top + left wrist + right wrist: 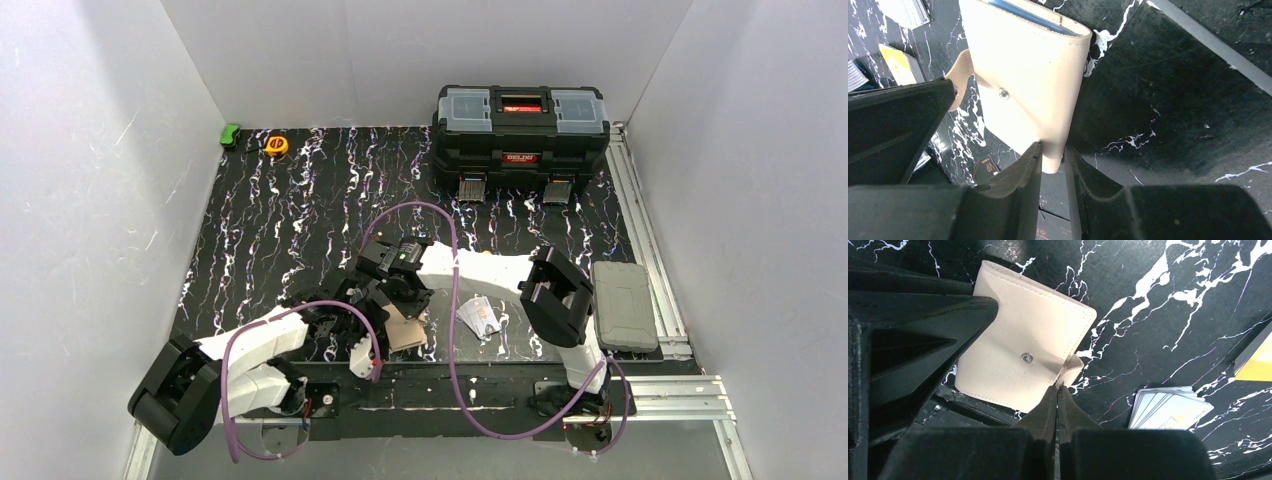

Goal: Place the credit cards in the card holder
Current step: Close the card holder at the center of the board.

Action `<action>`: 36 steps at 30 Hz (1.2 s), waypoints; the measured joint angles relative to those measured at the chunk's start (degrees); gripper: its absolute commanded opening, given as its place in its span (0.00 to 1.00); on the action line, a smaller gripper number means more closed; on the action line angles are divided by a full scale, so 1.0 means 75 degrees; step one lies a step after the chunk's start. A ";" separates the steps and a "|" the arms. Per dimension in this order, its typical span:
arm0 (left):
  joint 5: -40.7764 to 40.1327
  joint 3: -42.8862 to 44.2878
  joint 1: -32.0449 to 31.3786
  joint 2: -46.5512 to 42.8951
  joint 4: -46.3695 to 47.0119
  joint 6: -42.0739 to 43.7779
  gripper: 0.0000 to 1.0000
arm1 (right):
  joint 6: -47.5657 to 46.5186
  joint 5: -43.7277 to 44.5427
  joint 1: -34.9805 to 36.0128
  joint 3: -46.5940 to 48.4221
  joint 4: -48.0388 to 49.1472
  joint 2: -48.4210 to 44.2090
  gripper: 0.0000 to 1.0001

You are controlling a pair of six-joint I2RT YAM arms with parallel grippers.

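Black marbled bench (300, 200): left end effector (1053, 150) clamps cream leather card holder (1033, 75) steady; right end effector (1058, 392) pinches beige snap tab (1071, 367), likely for opening.

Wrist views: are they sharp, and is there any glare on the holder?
Left wrist: holder sharp, evenly lit, no glare; near fingers dark and soft. Right wrist: holder sharp too, its snap glints; fingers nearly black, little detail.

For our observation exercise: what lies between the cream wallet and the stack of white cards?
Right wrist view: the wallet has its tab pinched by the right gripper; beyond that, bare tabletop.
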 measured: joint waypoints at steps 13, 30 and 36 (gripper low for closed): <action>-0.0064 0.0000 -0.0055 -0.0015 -0.0003 -0.0020 0.22 | -0.0312 -0.0662 0.0003 0.0017 0.0216 0.0038 0.01; -0.0117 -0.0009 -0.0102 -0.0087 -0.0058 -0.0114 0.21 | -0.0536 -0.1037 -0.0015 0.0286 0.0239 0.0586 0.01; -0.0140 -0.0038 -0.0125 -0.0128 -0.0052 -0.0137 0.21 | -0.0548 -0.1032 -0.0044 0.0286 0.0242 0.0586 0.01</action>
